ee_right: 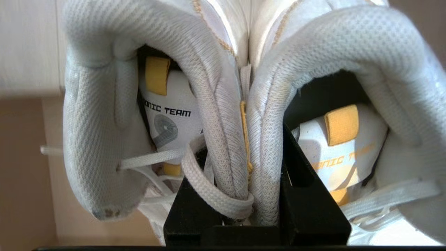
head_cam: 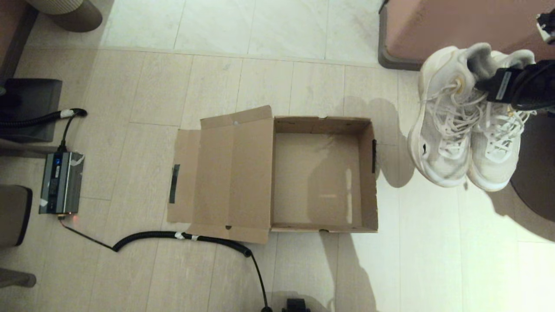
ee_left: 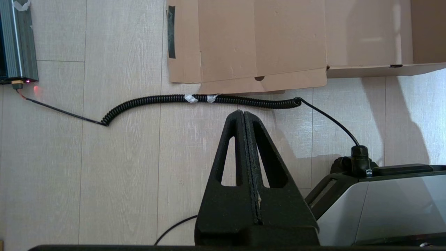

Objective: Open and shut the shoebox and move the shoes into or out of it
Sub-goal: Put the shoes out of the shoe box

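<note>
The brown shoebox [head_cam: 367,173] stands open on the floor in the middle, nothing inside it, its hinged lid [head_cam: 225,173] folded flat to the left with a black tape strip. Both white sneakers [head_cam: 459,130] hang toes-down in the air to the right of the box, side by side. My right gripper [head_cam: 481,84] is shut on the two inner collars [ee_right: 244,139], pinching them together; yellow tongue tabs [ee_right: 341,124] show inside. My left gripper [ee_left: 243,113] is shut and holds nothing, hovering over bare floor near the lid's front edge [ee_left: 261,82].
A coiled black cable [head_cam: 182,236] runs along the floor in front of the lid to a grey power unit [head_cam: 60,182] at the left. A pink cabinet [head_cam: 455,30] stands behind the shoes. Dark furniture [head_cam: 26,108] sits at the far left.
</note>
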Controlling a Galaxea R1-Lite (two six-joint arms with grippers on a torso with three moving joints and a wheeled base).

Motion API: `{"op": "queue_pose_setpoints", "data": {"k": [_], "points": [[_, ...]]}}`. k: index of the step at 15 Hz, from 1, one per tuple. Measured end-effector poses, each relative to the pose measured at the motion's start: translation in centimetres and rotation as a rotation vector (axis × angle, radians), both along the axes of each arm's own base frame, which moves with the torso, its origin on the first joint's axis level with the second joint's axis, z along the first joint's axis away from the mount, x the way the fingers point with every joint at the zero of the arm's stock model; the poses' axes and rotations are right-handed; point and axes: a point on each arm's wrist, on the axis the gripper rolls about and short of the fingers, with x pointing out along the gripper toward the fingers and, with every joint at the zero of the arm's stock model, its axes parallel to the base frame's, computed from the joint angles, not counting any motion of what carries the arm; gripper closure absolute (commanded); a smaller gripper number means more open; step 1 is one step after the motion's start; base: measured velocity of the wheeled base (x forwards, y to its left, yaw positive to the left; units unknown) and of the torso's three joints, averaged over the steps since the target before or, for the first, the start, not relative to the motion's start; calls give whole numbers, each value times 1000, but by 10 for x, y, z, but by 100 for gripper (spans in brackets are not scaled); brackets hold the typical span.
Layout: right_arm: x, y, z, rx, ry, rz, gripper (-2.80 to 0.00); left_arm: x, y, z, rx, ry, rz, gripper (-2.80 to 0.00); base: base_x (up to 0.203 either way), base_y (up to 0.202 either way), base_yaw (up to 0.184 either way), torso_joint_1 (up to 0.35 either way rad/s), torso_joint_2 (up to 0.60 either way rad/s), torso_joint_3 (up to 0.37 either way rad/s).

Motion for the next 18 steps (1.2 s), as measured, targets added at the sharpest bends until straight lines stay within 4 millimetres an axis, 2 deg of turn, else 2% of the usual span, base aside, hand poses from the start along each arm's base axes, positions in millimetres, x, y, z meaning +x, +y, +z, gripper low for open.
{"op": "queue_pose_setpoints", "data": {"k": [2, 5, 13, 18], "points": [[8, -11, -20, -11, -19, 2, 0, 0, 0, 0, 0, 0, 0, 0, 0, 0, 0, 0, 0, 0], [30, -24, -66, -27, 2, -22, 0, 0, 0, 0, 0, 0, 0, 0, 0, 0, 0, 0, 0, 0], [84, -44, -175, -22, 38, -52, 0, 0, 0, 0, 0, 0, 0, 0, 0, 0, 0, 0, 0, 0], [103, -54, -213, 10, 49, -67, 0, 0, 0, 0, 0, 0, 0, 0, 0, 0, 0, 0, 0, 0]]}}
